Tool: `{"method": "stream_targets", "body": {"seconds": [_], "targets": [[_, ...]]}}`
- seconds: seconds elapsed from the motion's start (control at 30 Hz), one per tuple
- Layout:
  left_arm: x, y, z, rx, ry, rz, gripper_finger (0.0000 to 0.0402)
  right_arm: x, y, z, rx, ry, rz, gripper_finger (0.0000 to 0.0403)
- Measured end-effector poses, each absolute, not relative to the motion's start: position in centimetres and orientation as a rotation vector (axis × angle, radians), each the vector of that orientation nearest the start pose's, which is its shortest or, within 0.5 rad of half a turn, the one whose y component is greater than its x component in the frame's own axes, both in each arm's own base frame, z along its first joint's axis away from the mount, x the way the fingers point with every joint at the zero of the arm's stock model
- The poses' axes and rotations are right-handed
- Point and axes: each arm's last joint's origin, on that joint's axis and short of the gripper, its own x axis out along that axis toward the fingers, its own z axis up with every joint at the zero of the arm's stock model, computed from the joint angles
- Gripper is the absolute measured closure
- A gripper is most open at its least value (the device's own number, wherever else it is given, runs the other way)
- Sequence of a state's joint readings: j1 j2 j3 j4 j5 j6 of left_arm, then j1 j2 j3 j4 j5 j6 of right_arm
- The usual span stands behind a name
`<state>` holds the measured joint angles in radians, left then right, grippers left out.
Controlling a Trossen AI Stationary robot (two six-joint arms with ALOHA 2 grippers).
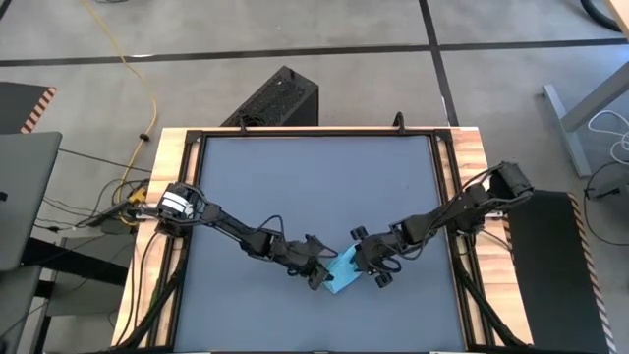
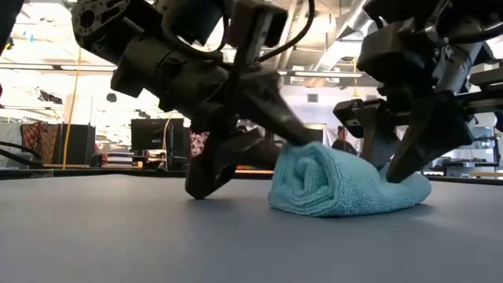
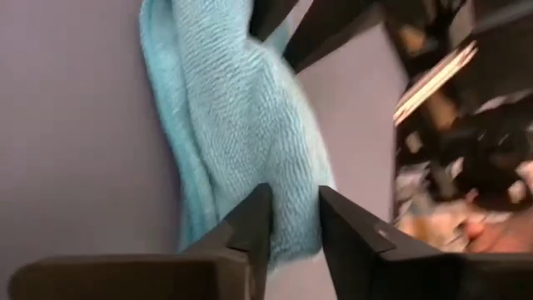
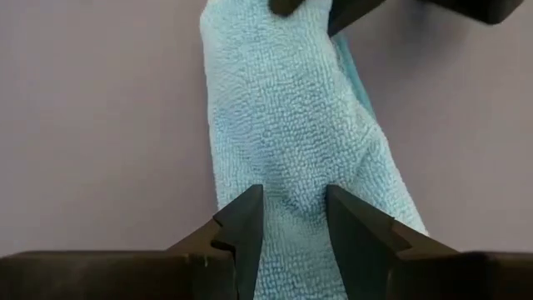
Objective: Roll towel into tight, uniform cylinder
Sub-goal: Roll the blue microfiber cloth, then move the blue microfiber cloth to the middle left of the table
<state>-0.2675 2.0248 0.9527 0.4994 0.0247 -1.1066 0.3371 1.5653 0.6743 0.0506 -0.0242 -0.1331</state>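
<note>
The light-blue towel (image 1: 340, 275) lies on the dark grey tabletop near its front edge, rolled into a short stubby cylinder (image 2: 338, 187). The spiral of its layers shows at the left end in the low view. My left gripper (image 1: 319, 272) is at the roll's left end and my right gripper (image 1: 373, 271) at its right end. Neither is fully shut. In each wrist view the other arm's fingers show at the roll's far end. My left gripper (image 3: 293, 200) is opening at the roll's left end (image 3: 287, 162), one finger clear of the cloth, coming slanting down from the table's left, along the roll. The roll rests on the table. My right gripper (image 4: 293, 200) pinches the roll's right end (image 4: 291, 171) between its two fingertips, coming slanting down from the table's right, along the roll. The cloth bulges up between the fingers. This end lies flatter on the table (image 2: 405, 192).
Bare grey tabletop (image 1: 314, 187) stretches toward the far edge, inside a wooden frame (image 1: 177, 157). A black box (image 1: 280, 98) stands on the floor beyond the far edge, and a laptop (image 1: 20, 197) sits off the table's left side.
</note>
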Motion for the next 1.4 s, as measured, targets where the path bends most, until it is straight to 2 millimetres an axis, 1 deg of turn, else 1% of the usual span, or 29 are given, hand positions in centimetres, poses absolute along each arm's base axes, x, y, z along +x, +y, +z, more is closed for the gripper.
{"method": "stream_targets", "body": {"seconds": [0.1, 0.17, 0.33, 0.4, 0.5, 0.57, 0.63, 0.7, 0.83, 0.93, 1.0, 1.07, 1.2, 1.3, 1.4], "targets": [[36.8, -9.7, 10.7, -0.916, 0.718, 0.043, 0.0295, 26.8, 9.5, 14.0, -0.242, 0.820, 0.390, 0.0243], [36.4, -9.2, 11.2, -0.863, 0.757, 0.064, 0.0286, 26.9, 9.5, 14.0, -0.240, 0.815, 0.389, 0.0243], [34.8, -7.9, 13.2, -0.762, 0.846, 0.163, 0.0281, 27.0, 9.5, 14.3, -0.234, 0.791, 0.385, 0.0243], [34.6, -7.6, 14.2, -0.730, 0.823, 0.174, 0.0280, 27.1, 9.4, 14.4, -0.231, 0.783, 0.379, 0.0243], [34.4, -7.1, 16.2, -0.693, 0.747, 0.175, 0.0280, 27.3, 9.5, 14.7, -0.222, 0.778, 0.373, 0.0243], [34.4, -7.0, 17.3, -0.684, 0.687, 0.180, 0.0280, 27.4, 9.5, 15.4, -0.216, 0.784, 0.366, 0.0243], [34.6, -6.9, 18.0, -0.685, 0.620, 0.194, 0.0280, 27.5, 9.5, 16.6, -0.207, 0.772, 0.362, 0.0243], [35.0, -6.9, 18.6, -0.688, 0.538, 0.189, 0.0280, 27.4, 9.5, 17.9, -0.199, 0.769, 0.355, 0.0243], [36.0, -7.2, 19.6, -0.634, 0.388, 0.103, 0.0280, 26.7, 9.2, 20.7, -0.161, 0.756, 0.340, 0.0243], [37.1, -7.1, 19.6, -0.624, 0.343, 0.086, 0.0280, 25.6, 8.8, 22.3, -0.094, 0.764, 0.320, 0.0243], [38.1, -7.1, 19.4, -0.608, 0.370, 0.069, 0.0280, 24.6, 8.6, 23.1, -0.037, 0.786, 0.298, 0.0243], [39.9, -7.4, 19.8, -0.564, 0.379, 0.015, 0.0280, 23.3, 8.4, 23.8, 0.021, 0.821, 0.276, 0.0243], [43.0, -8.2, 20.8, -0.456, 0.509, -0.021, 0.0280, 20.8, 8.7, 24.9, 0.086, 0.869, 0.243, 0.0249], [44.4, -8.3, 21.5, -0.434, 0.664, 0.067, 0.0280, 19.2, 9.0, 25.9, 0.105, 0.850, 0.199, 0.0258], [45.5, -8.2, 22.0, -0.414, 0.774, 0.163, 0.0280, 18.0, 9.2, 26.5, 0.116, 0.821, 0.145, 0.0267]]}}
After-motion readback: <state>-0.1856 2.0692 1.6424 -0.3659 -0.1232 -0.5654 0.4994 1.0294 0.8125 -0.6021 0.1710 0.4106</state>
